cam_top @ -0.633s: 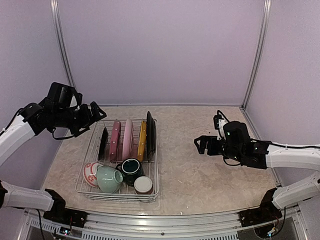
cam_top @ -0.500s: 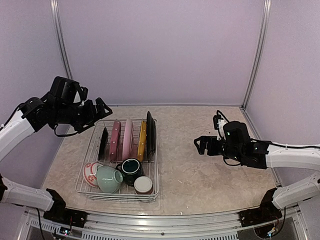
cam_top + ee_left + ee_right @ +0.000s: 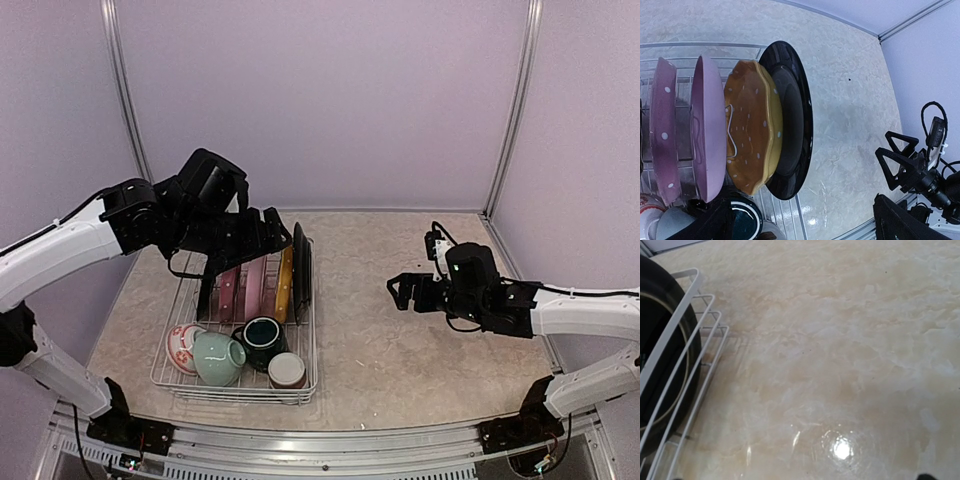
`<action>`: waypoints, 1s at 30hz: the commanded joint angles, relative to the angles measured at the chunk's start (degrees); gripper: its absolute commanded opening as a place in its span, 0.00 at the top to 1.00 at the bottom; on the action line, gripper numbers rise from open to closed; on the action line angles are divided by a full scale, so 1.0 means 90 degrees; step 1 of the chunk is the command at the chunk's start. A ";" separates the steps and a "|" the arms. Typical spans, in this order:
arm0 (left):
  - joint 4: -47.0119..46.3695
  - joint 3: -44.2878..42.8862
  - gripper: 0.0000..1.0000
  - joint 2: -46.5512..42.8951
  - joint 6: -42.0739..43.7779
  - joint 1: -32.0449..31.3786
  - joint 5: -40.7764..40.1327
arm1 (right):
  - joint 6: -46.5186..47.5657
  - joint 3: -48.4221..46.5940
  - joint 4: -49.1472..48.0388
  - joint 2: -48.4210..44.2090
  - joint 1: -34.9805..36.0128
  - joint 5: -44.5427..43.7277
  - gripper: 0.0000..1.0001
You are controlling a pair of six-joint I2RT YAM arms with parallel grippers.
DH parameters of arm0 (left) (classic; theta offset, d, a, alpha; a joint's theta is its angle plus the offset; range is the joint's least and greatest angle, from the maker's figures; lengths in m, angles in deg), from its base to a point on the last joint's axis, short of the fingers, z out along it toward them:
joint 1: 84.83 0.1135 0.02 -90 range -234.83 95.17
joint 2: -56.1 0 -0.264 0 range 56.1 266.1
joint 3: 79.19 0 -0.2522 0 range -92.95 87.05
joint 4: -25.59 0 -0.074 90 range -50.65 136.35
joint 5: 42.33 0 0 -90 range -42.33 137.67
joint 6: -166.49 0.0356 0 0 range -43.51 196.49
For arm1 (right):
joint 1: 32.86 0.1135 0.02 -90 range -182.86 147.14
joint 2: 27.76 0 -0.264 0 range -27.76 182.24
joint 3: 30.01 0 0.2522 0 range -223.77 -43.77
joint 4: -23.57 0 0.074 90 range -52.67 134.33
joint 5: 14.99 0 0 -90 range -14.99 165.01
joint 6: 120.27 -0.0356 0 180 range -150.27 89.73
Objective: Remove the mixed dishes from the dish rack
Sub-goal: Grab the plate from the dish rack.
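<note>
1. Dish rack: white wire, sits on L half of bench, near front edge. All dishes are inside it.
2. Back half of the rack has plates upright on edge in the dividers. R to L:
   - black plate, the biggest
   - yellow dotted plate, pressed against the black one
   - plain pink plate
   - pink dotted plate
   - small black plate at far L
3. Front half of the rack:
   - teal cup approx. mid, just in front of the plates
   - pale-green cup just L of it
   - red-patterned white bowl tilted at front-L, touching the green cup
   - brown-white cup at front-R corner
4. L arm reaches over the back of the rack, wrist above the plate row. L jaws are spread wide and hold nothing. In the wrist view one finger shows at lower L and the other at lower R, w/ the yellow and black plates between them further out. No contact w/ any plate.
5. R arm is low over bare bench, R of the rack and well apart from it. R jaws are spread, empty, and point toward the rack.
6. R wrist view shows the rack's R rail and the black plate's edge at L. The rest is bare bench w/ a light glare.
</note>
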 commanded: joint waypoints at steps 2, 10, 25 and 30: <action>-0.0145 -0.0343 0.11 0.0547 -0.0250 -0.0131 -0.0284 | -0.0033 -0.0060 0.0135 0.0039 -0.0036 0.0053 0.01; -0.0240 -0.0895 0.19 0.1220 -0.0228 -0.0195 -0.0367 | -0.0070 0.0045 0.0084 -0.0088 -0.0052 0.0028 0.01; 0.0747 -0.2335 0.30 0.2876 -0.0570 -0.0253 -0.1056 | -0.0127 0.0192 0.0200 -0.0354 -0.0087 -0.0040 0.01; 0.0708 -0.2367 0.38 0.3130 -0.0612 -0.0206 -0.0965 | -0.0160 0.0245 0.0210 -0.0401 -0.0101 -0.0043 0.01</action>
